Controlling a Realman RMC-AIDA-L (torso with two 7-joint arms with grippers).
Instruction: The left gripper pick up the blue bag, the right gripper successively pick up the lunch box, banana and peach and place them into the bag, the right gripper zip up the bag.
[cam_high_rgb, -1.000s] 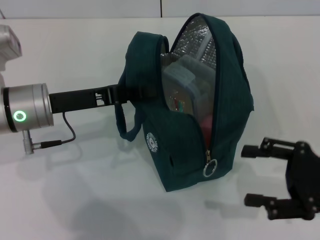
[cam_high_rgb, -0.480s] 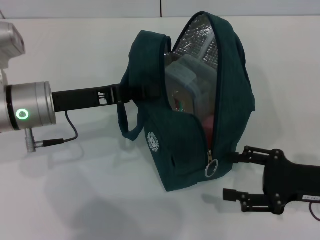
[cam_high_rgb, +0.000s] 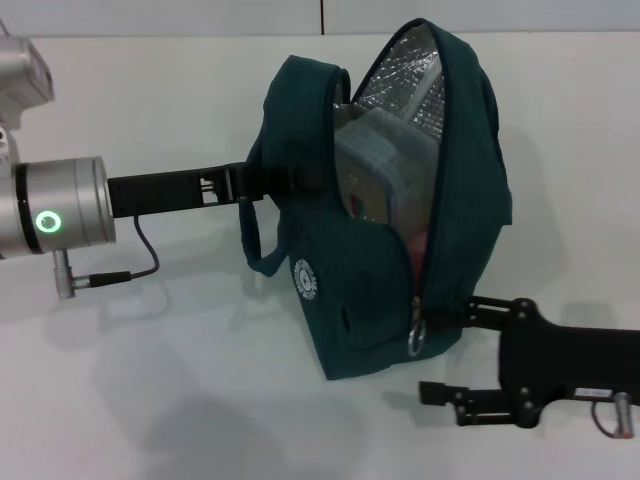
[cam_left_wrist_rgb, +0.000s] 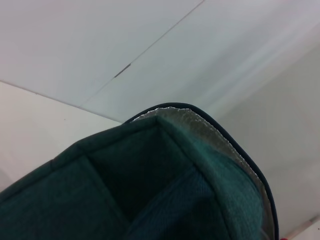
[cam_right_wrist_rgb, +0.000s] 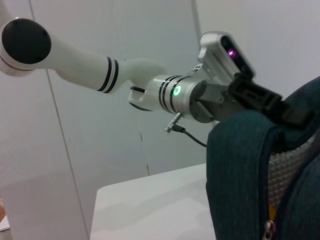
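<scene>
While the left gripper (cam_high_rgb: 262, 184) clamps its jaws on the fabric blue bag (cam_high_rgb: 465, 200), foil lining glints. The right gripper (cam_high_rgb: 442, 350) reaches the ring zipper pull (cam_high_rgb: 415, 343), jaws spread, above the white counter (cam_high_rgb: 180, 400).

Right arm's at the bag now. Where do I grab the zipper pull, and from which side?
Pinch the ring zipper pull hanging at the low end of the open zipper on the blue bag. Come in from the robot's right, where the open right pincer already flanks it, while the left pincer steadies the bag.
</scene>
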